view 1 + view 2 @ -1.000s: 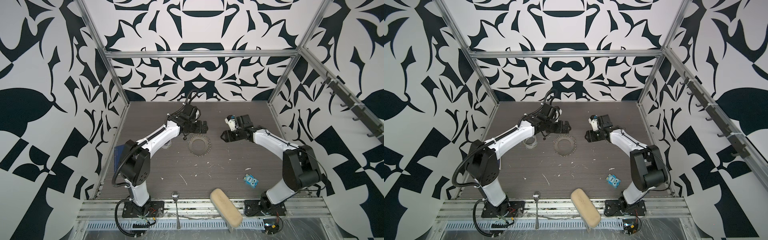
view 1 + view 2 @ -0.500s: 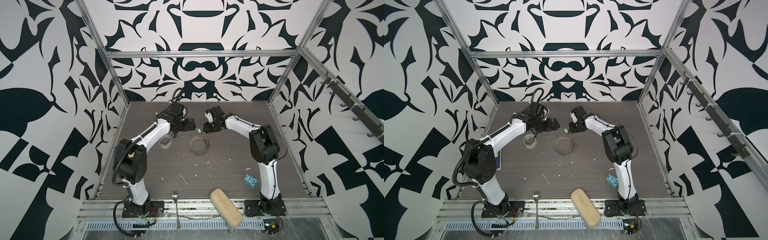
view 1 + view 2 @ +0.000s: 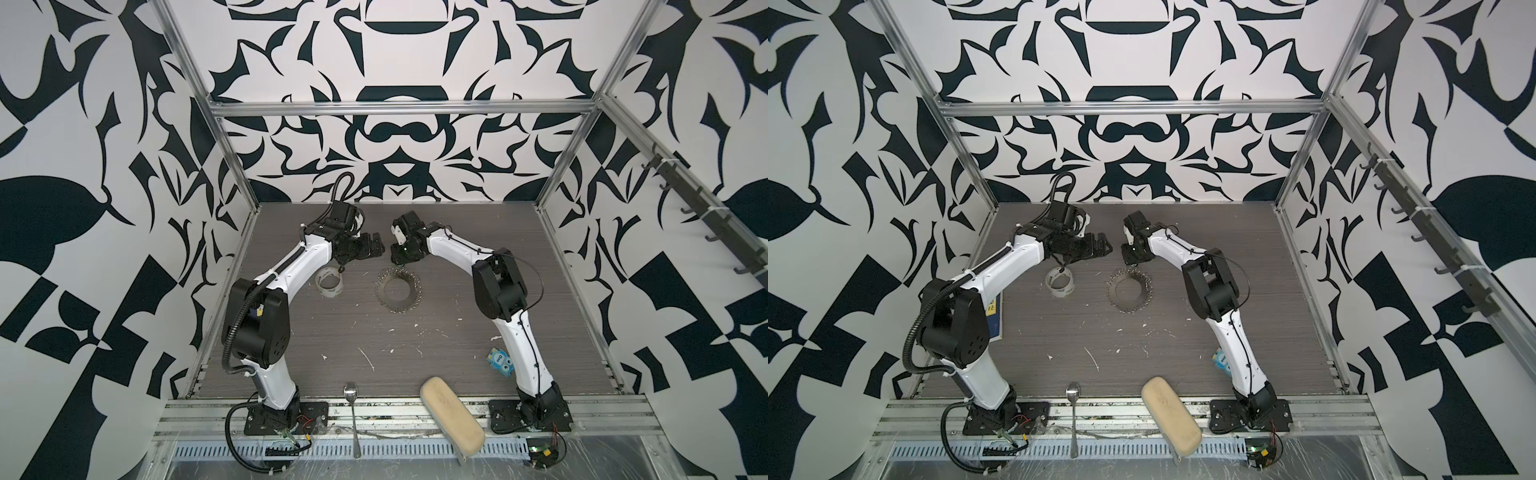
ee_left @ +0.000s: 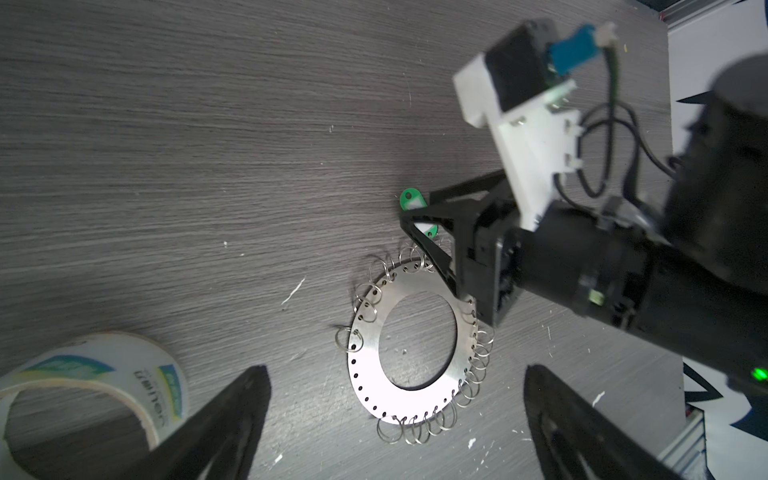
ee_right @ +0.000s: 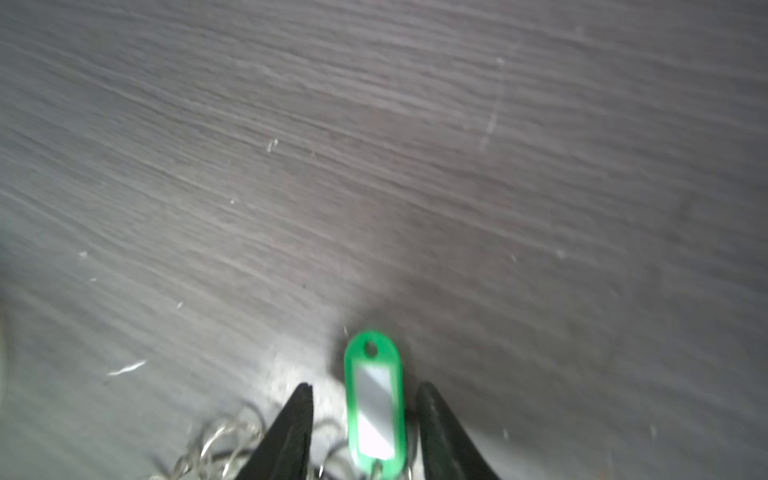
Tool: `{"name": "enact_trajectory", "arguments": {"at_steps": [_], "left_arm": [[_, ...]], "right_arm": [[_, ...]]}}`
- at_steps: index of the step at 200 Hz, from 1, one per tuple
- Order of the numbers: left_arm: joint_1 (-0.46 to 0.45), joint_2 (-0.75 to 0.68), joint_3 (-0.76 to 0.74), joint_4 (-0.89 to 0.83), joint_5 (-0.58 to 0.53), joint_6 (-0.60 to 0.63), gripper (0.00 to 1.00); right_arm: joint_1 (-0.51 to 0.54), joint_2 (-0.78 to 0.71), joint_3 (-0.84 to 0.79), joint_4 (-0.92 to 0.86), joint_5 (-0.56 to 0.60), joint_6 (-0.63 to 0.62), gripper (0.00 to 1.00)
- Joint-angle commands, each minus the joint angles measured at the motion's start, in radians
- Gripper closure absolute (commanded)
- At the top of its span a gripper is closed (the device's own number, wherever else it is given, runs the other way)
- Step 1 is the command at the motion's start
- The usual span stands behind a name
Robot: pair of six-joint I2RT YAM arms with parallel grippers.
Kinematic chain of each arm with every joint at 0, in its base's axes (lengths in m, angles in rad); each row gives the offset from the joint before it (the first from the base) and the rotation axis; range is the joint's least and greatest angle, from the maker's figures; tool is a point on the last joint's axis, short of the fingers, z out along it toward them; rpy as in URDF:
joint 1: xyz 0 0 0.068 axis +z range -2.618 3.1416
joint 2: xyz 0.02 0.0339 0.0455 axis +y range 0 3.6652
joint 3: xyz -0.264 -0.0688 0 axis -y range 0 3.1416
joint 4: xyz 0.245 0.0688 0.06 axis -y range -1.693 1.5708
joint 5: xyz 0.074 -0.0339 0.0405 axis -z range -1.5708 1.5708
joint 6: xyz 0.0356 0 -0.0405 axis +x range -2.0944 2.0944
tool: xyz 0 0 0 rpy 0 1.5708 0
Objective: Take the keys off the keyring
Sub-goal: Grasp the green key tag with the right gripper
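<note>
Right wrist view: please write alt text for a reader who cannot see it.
A small green plastic key tag with a white label window lies on the grey wood-grain table between two open black fingers. Small silvery wire rings lie blurred beside it.

The right gripper (image 5: 367,388) swings left across the counter (image 3: 457,299) and drops to the far edge of the silvery metal keyring (image 4: 368,357). Its jaws narrow around the small green plastic key tag (image 5: 374,399). The left gripper (image 3: 374,248) draws back left, toward the whitish tape roll (image 3: 329,283).

Grey table (image 3: 415,353): keyring (image 4: 368,361), green key (image 5: 375,399) tag, tape roll (image 4: 166,390).
</note>
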Motion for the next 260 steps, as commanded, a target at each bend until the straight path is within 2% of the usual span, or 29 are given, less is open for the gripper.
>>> {"name": "enact_trajectory", "arguments": {"at_steps": [1, 25, 55, 111, 134, 162, 197, 260], "left_arm": [[0.004, -0.043, -0.005, -0.038, 0.011, 0.01, 0.01], [0.004, -0.06, -0.016, -0.04, 0.003, 0.01, 0.01], [0.004, -0.075, -0.031, -0.043, -0.004, 0.007, 0.0], [0.004, -0.118, -0.071, -0.038, -0.022, -0.009, 0.01], [0.004, -0.124, -0.073, -0.05, -0.028, -0.007, 0.01], [0.004, -0.14, -0.07, -0.067, -0.035, 0.001, 0.01], [0.005, -0.189, -0.076, -0.067, -0.04, -0.001, 0.01], [0.005, -0.298, -0.114, -0.041, -0.035, -0.001, 0.01]], "right_arm": [[0.003, 0.014, 0.094, -0.089, 0.031, -0.019, 0.6], [0.012, 0.013, 0.082, -0.085, 0.042, -0.031, 0.63], [0.025, 0.016, 0.087, -0.093, 0.05, -0.047, 0.74], [0.045, 0.022, 0.091, -0.143, 0.109, -0.055, 0.71], [0.047, -0.004, 0.062, -0.123, 0.109, -0.047, 0.8], [0.046, -0.062, 0.047, -0.102, 0.092, -0.044, 0.99], [0.046, -0.157, -0.021, -0.053, 0.061, -0.032, 1.0], [0.046, -0.406, -0.302, 0.154, -0.001, 0.032, 1.0]]}}
